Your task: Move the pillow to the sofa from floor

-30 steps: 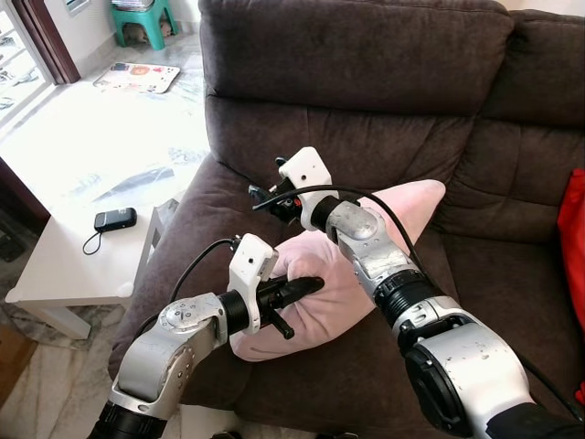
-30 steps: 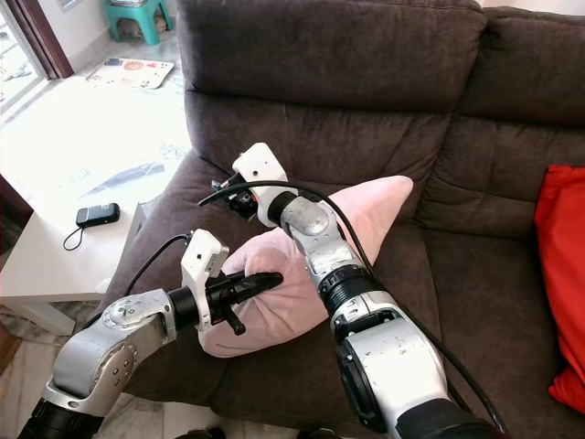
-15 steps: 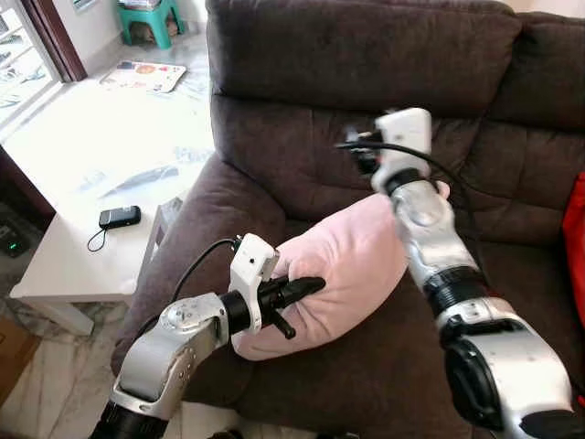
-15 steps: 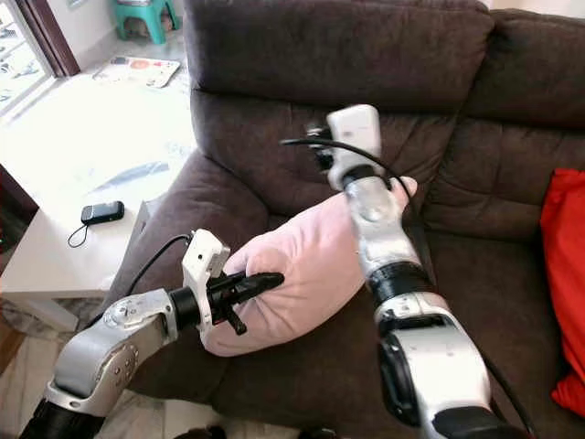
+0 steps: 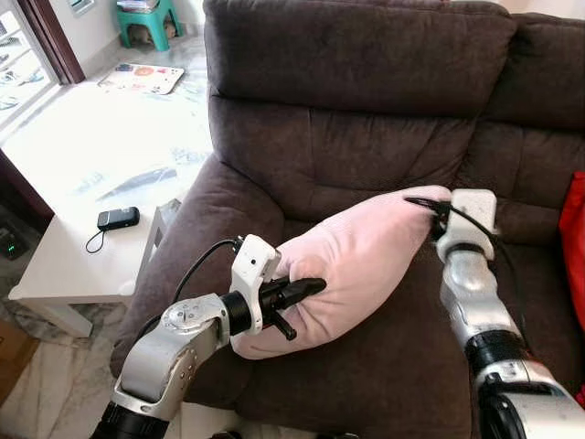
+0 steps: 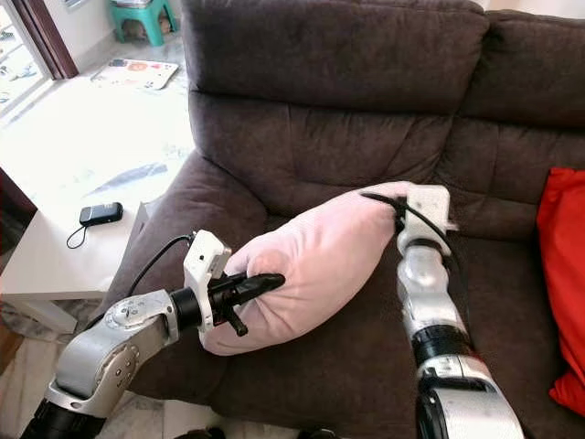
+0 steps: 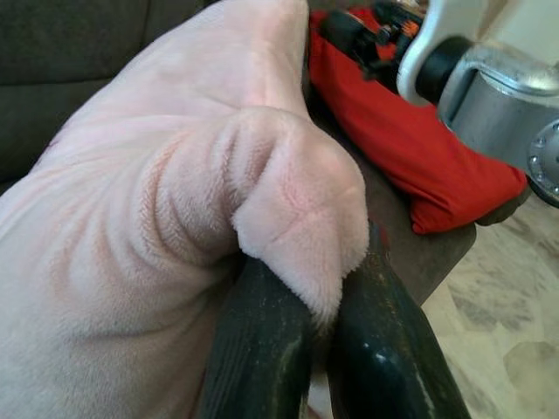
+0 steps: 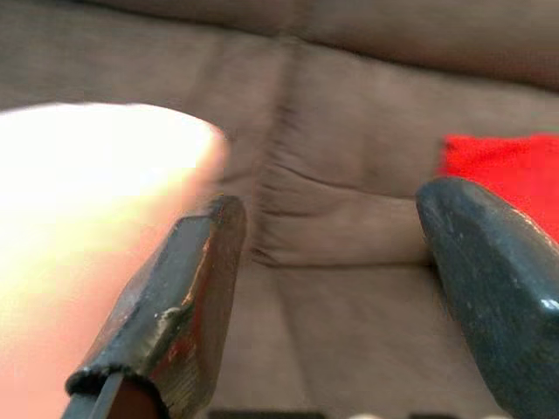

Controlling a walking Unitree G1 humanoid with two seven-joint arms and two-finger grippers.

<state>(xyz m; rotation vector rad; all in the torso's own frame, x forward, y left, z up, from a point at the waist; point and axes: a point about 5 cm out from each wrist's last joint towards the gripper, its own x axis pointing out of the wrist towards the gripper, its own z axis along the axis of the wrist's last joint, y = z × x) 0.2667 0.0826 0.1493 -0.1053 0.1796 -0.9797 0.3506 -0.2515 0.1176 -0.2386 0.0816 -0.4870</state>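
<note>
A pink plush pillow (image 5: 361,261) lies slanted across the seat of the dark brown sofa (image 5: 347,137). Its upper end leans toward the backrest. My left gripper (image 5: 307,288) is shut on the pillow's lower corner near the sofa's front edge. In the left wrist view a fold of pink plush (image 7: 297,218) is pinched between the two black fingers (image 7: 262,349). My right gripper (image 8: 341,288) is open at the pillow's upper end, with the pillow (image 8: 87,201) beside one finger and nothing between them. The right wrist (image 5: 468,215) sits just right of the pillow's top.
A red cushion (image 6: 562,274) lies at the sofa's right end. Left of the sofa stands a low white table (image 5: 64,274) with a small black device (image 5: 117,218) on it. A green stool (image 5: 146,18) stands on the floor far back left.
My right arm has swung from the pillow's left side across to its upper right end. The pillow still lies on the seat. The left gripper has kept its hold.
</note>
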